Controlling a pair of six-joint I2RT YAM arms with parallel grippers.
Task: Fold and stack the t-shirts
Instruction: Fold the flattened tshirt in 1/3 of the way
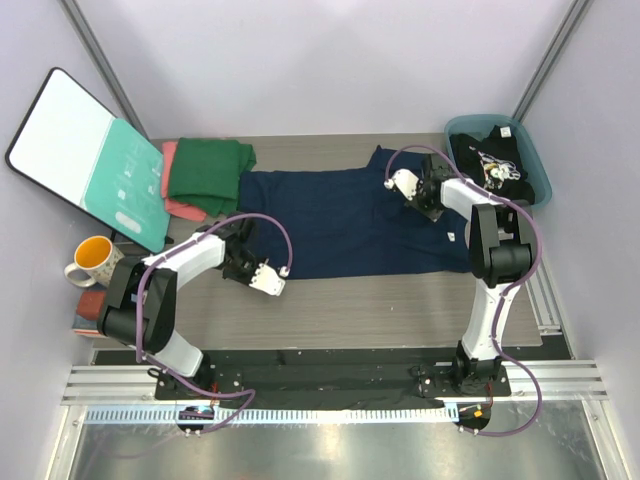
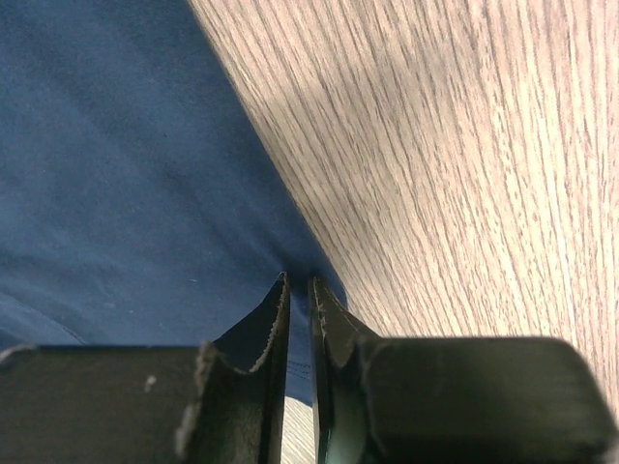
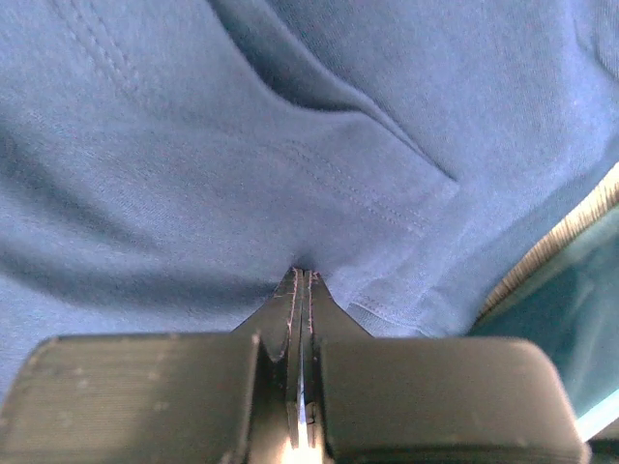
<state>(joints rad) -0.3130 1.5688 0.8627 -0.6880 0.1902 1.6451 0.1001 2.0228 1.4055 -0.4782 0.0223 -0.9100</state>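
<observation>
We see the navy t-shirt (image 1: 340, 225) lying spread out flat in the middle of the table (image 1: 350, 310). The left gripper (image 2: 298, 282) pinches its near edge on the left, right where the cloth meets the bare wood. Its jaws are almost together, with only a thin slit and blue cloth in it. The right gripper (image 3: 302, 274) is squeezed tight on a bit of the same shirt, at the far right by the sleeve. The cloth puckers at its tips.

The green t-shirt (image 1: 208, 170) sits folded on the pink t-shirt (image 1: 185, 208) at the far left. The black t-shirt (image 1: 485, 160) lies in the bin (image 1: 535, 165) at the far right.

What could go wrong? We think the left bite is very small, just on the rim of the cloth. If that arm pulls fast, the edge may slip out and the fold will flop. If the two arms do not move together, the fold may come out crooked or bunched. The right arm is also near the bin and could bump it.
</observation>
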